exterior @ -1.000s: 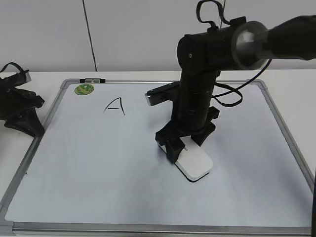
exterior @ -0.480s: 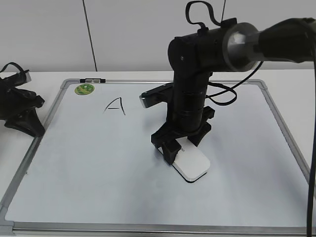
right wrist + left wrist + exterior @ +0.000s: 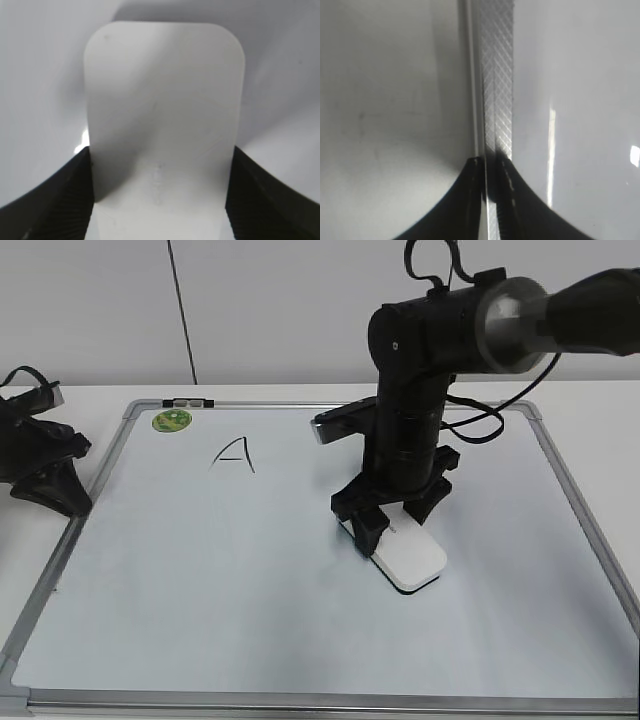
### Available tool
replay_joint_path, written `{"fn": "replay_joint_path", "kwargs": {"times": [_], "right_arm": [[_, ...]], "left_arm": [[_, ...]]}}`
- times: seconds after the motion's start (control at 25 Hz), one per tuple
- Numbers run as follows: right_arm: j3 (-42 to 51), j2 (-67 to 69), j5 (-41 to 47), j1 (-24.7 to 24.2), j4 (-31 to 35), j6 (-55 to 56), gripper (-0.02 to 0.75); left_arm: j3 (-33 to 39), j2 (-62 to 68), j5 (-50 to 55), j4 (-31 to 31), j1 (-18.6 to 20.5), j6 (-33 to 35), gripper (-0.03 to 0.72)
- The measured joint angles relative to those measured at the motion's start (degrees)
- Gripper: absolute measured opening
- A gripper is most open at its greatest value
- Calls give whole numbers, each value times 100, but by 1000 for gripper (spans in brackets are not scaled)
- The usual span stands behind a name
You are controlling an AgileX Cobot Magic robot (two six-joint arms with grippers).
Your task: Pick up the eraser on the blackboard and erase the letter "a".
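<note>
While the desk [image 3: 90, 395] carried the whiteboard [image 3: 200, 570] across most of its width, the right gripper [image 3: 392, 522] stood right of the board's middle, its fingers [image 3: 65, 200] closed on the eraser [image 3: 412, 558], which lay flat on the surface. The left gripper [image 3: 40, 465] rested at the whiteboard's left edge (fingers' state: cannot tell). No lowercase "a" was visible, only a capital A [image 3: 232, 454] toward the far left corner. Judged step: wiping; next, check for residue.
</note>
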Motion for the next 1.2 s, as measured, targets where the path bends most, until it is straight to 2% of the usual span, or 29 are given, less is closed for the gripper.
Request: {"fn": "replay_joint_path", "kwargs": {"times": [0.48,0.96,1.2], "right_arm": [[-33,0,42,-881,-33,7,530],[14,-590,157,-1215,-40,22,530],[14,-719,317,-1929,192,26,530]], "left_arm": [[0,9,0,0,0,0,55],[0,9,-4,0,0,0,57],[0,9,-13,0,0,0,57]]}}
